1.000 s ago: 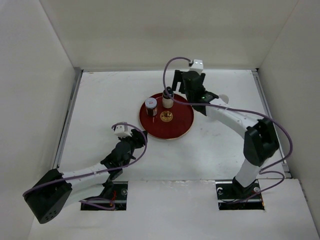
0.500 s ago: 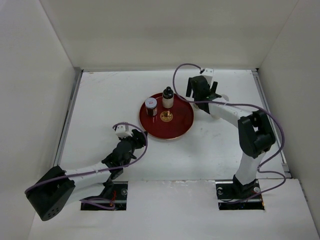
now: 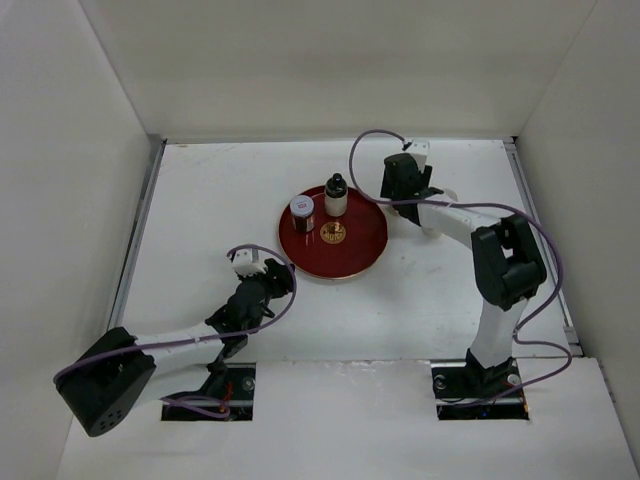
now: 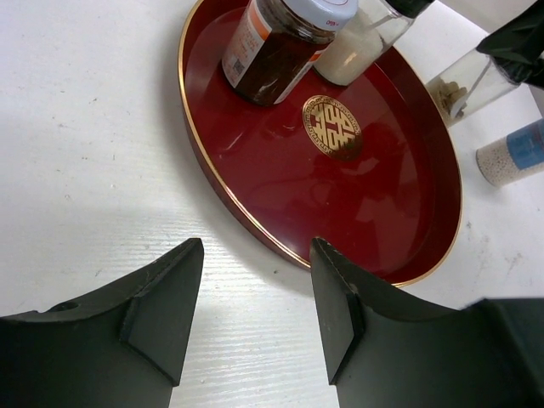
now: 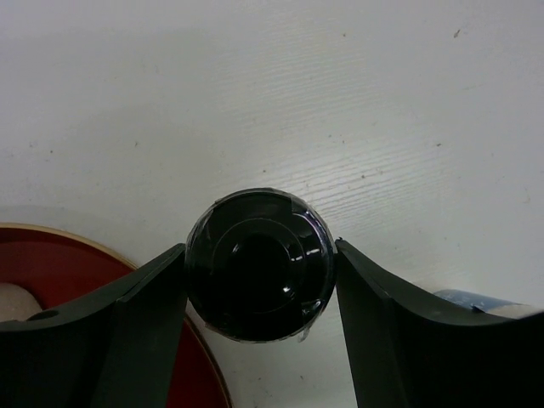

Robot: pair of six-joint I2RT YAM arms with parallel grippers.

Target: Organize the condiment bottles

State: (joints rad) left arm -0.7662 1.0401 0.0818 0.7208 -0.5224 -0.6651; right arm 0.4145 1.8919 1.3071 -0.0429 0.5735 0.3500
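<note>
Condiment bottles, count: four, with two in the tray and two on the table to its right.
In the tray: dark jar with pale lid (image 4: 276,51) and pale black-capped bottle (image 4: 361,42), both upright and close together at the far rim.
Contents seen: the dark jar is filled with dark brown; the pale bottle holds whitish powder.
On the table: brown dark-lidded jar (image 5: 259,265), upright just outside the tray's right rim, and white cylinder (image 4: 512,155) with a blue band, near the jar on the side away from the tray.
Right gripper (image 5: 260,255): one, above the brown dark-lidded jar, its two fingers flush against opposite sides of the black lid and clamped on it.
Left gripper (image 4: 256,255): one, low over the table at the tray's near left edge, fingers apart with nothing between them.
Round red tray (image 4: 255,153): one, gold-rimmed, with a gold emblem (image 4: 332,127) at its centre; the near half is bare.
Table (image 4: 85,127): white.
</note>
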